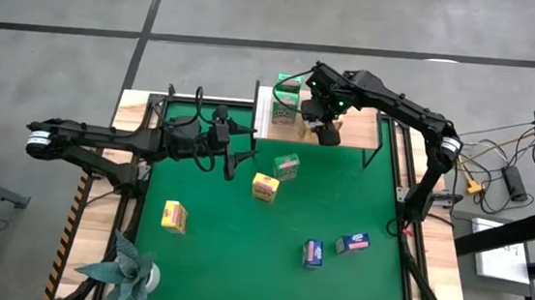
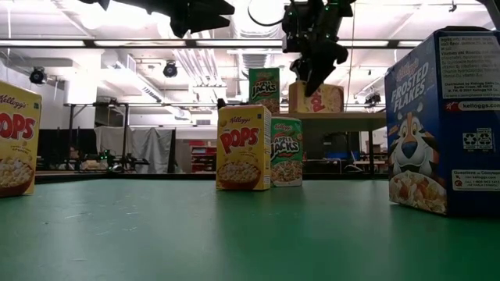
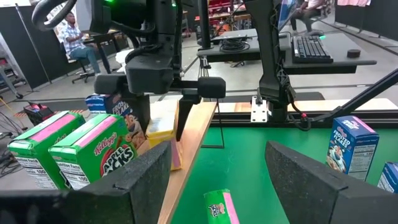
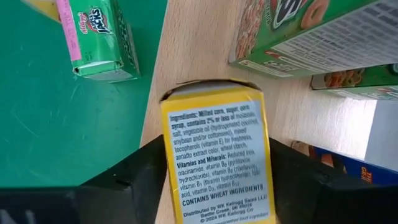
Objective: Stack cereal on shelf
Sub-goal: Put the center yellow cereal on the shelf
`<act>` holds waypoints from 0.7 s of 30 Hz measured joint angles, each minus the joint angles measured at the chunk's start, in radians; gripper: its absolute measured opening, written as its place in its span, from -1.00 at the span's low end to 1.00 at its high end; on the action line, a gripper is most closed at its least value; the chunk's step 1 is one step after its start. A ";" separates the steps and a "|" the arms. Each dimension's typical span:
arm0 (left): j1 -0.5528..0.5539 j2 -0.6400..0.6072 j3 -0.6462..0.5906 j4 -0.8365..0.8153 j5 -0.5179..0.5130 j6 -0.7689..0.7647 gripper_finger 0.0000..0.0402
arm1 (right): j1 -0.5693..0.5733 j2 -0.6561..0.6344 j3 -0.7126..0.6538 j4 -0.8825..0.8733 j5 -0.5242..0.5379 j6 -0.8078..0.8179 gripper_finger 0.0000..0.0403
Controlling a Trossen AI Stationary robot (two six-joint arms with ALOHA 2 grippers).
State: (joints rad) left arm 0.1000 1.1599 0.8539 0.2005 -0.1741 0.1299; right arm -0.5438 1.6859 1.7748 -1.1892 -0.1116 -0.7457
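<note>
The shelf (image 1: 357, 131) stands at the mat's far edge, its wooden board (image 4: 205, 62) under my right gripper (image 1: 325, 119). That gripper is closing on a yellow cereal box (image 4: 214, 155). Two green boxes (image 3: 84, 155) stand upright on the shelf beside it, with a blue box (image 3: 99, 102) to their right. My left gripper (image 1: 232, 162) hovers open over the mat's far middle, close to a green box (image 1: 286, 166) and a yellow box (image 1: 264, 187) on the mat. Another yellow box (image 1: 174, 217) and two blue boxes (image 1: 313, 254) also rest on the mat. My right gripper has the yellow box's upper part (image 4: 173, 186) between its two fingers, one by each broad face, coming from above and pointing down. The box is turned on its side with its lower side (image 3: 163, 163) at the shelf board; whether it touches the board, I cannot tell.
A teal folded paper plant (image 1: 126, 269) sits at the mat's near left corner. The shelf's black legs (image 1: 376, 155) stand on the green mat (image 1: 238, 264). Bare shelf board lies to the right of the box at my right gripper. People sit in the room beyond the table.
</note>
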 joint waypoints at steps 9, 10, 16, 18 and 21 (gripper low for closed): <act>-0.003 0.000 -0.022 0.042 0.000 0.010 0.21 | 0.000 -0.030 -0.002 -0.021 -0.065 0.066 -0.12; -0.007 0.000 -0.043 0.083 0.000 0.011 0.21 | -0.001 -0.040 -0.002 -0.023 -0.106 0.078 -0.13; -0.023 -0.004 -0.163 0.341 0.001 -0.005 0.21 | 0.004 -0.118 -0.011 -0.045 -0.313 0.135 -0.15; -0.024 -0.005 -0.170 0.338 0.001 -0.026 0.21 | 0.006 -0.151 -0.022 -0.023 -0.391 0.140 -0.15; -0.024 0.003 -0.179 0.336 0.000 -0.034 0.21 | 0.014 -0.198 -0.058 0.065 -0.489 0.174 -0.15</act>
State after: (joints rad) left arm 0.0760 1.1628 0.6748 0.5366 -0.1738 0.0954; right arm -0.5297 1.4876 1.7169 -1.1246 -0.6009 -0.5719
